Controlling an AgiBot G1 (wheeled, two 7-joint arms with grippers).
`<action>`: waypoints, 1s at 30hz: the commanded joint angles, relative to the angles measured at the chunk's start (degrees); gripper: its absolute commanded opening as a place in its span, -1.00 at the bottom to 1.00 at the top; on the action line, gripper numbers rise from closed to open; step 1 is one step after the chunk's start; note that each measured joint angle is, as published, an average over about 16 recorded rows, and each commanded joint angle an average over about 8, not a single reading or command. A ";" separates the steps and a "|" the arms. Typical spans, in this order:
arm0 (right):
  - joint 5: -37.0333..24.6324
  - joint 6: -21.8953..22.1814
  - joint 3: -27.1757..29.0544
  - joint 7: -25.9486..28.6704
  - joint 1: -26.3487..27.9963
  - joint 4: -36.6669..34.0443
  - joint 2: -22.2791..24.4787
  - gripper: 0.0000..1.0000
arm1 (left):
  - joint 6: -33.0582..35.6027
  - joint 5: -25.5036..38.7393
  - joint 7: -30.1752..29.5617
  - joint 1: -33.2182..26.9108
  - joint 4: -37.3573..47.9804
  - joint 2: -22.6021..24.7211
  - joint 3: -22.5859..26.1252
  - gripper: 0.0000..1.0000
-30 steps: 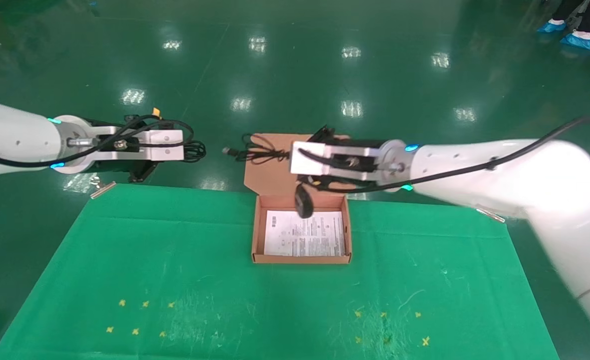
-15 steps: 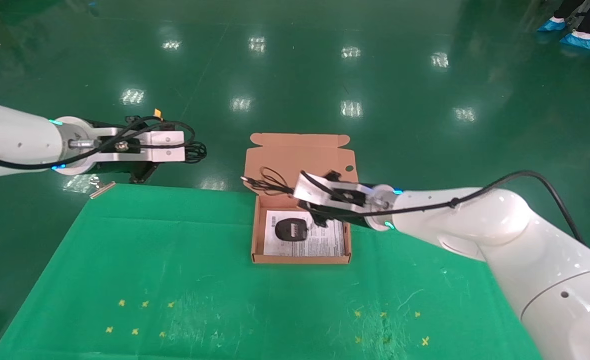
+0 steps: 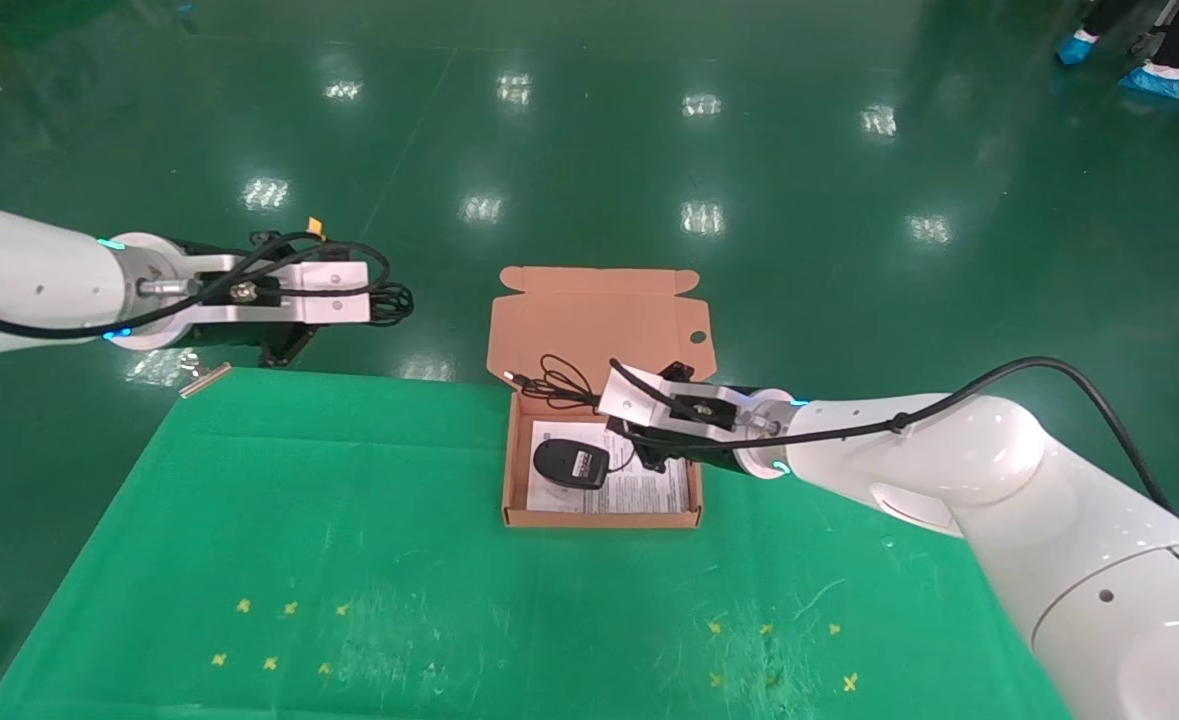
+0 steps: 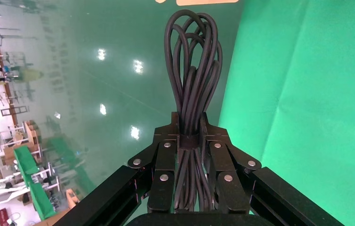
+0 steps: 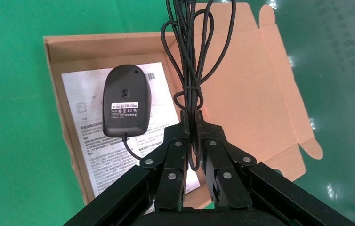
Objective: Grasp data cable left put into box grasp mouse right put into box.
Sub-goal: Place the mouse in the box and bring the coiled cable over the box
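The mouse [image 3: 571, 463] lies bottom up on the white sheet in the salmon box [image 3: 599, 517], its label showing in the right wrist view [image 5: 126, 101]. My right gripper [image 3: 621, 432] is low over the box's right half. It is shut [image 5: 191, 117] on the mouse's thin looped cord [image 5: 194, 70], which spreads over the open lid [image 3: 599, 320]. My left gripper [image 3: 371, 300] hangs beyond the table's far left edge. It is shut [image 4: 189, 123] on the data cable [image 4: 192, 70], a black oblong bundle sticking out past the fingertips [image 3: 394, 300].
A green cloth [image 3: 349, 520] covers the table, with small yellow marks [image 3: 279, 630] near the front. Shiny green floor [image 3: 589, 150] lies beyond the far edge. Feet in blue shoe covers [image 3: 1164, 82] stand far off at the right.
My right arm came down and toward me. The mouse went from hanging over the box to lying bottom up on the sheet inside. The left arm has not moved.
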 commanded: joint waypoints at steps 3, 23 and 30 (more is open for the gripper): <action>0.26 -0.18 -0.40 0.21 -0.30 0.91 0.65 1.00 | -0.19 -0.30 0.08 0.39 -0.12 0.35 0.10 -1.00; -2.55 -1.26 -0.79 6.19 1.22 13.22 15.20 1.00 | -17.88 -5.68 9.62 9.86 8.28 12.68 2.61 -1.00; -5.62 -2.56 -1.42 12.31 1.39 23.33 23.04 1.00 | -25.06 -9.44 16.65 10.89 18.25 19.42 5.10 -1.00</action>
